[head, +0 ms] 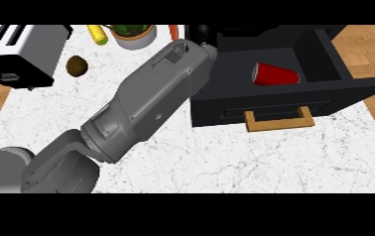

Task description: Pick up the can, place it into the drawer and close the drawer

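nearest to us, the left forearm [147, 101] enters at the lower left corner. it runs diagonally across the white marble counter [242, 165] toward the far centre.

to the right of the hand and nearer than it, the drawer [219, 108] stands pulled out. its black front panel faces us. a wooden handle [278, 121] is fixed at the panel's lower middle, well apart from the hand.

the can [275, 75] lies inside the drawer, to the right of the hand and slightly nearer than it. it is red and rests on its side, with the wider end toward the hand and the narrower end pointing away to the right. it is apart from the hand.

at the far end of the forearm we see only a small dark part of the left hand [199, 33], set against the black cabinet body. we cannot tell whether it is spread, pressed together or pinching anything. the wrist end of the forearm overlaps the drawer's far left corner.

to the left of the hand and nearer than it, a brown rounded item [77, 65] lies on the counter. a toaster [26, 51] stands farthest left. level with the hand we note, from far left to just beside it:
- a corn cob [97, 34]
- a plant pot [135, 37]
- a thin orange item [173, 30]
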Action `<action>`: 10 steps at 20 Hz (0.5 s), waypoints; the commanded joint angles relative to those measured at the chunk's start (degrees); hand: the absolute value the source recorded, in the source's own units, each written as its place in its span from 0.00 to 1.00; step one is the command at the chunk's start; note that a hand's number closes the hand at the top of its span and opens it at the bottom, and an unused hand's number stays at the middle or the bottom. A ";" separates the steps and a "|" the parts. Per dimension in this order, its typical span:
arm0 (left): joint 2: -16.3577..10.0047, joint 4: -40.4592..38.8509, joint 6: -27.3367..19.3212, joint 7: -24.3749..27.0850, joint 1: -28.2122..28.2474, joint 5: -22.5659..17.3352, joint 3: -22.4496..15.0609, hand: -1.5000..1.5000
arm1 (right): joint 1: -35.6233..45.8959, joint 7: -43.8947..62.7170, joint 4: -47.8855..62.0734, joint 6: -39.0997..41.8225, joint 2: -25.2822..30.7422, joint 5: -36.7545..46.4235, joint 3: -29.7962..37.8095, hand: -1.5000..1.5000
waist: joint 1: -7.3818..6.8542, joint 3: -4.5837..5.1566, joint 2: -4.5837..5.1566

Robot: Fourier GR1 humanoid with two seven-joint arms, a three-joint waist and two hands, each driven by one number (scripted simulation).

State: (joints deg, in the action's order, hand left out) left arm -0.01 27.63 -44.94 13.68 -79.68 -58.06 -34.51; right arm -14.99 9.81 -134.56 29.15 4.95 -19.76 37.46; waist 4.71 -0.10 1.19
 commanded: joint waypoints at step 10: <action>0.01 -1.24 -0.19 1.17 -5.06 -2.09 0.49 0.00 | 11.67 -4.16 -3.08 -1.20 1.23 29.73 -13.70 0.00 | -3.39 0.06 -0.26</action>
State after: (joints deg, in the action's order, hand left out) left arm 0.00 27.80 -45.91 16.15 -82.44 -59.90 -34.68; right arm -7.26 6.02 -138.58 28.88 5.62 1.64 28.19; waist 2.45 -0.05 1.02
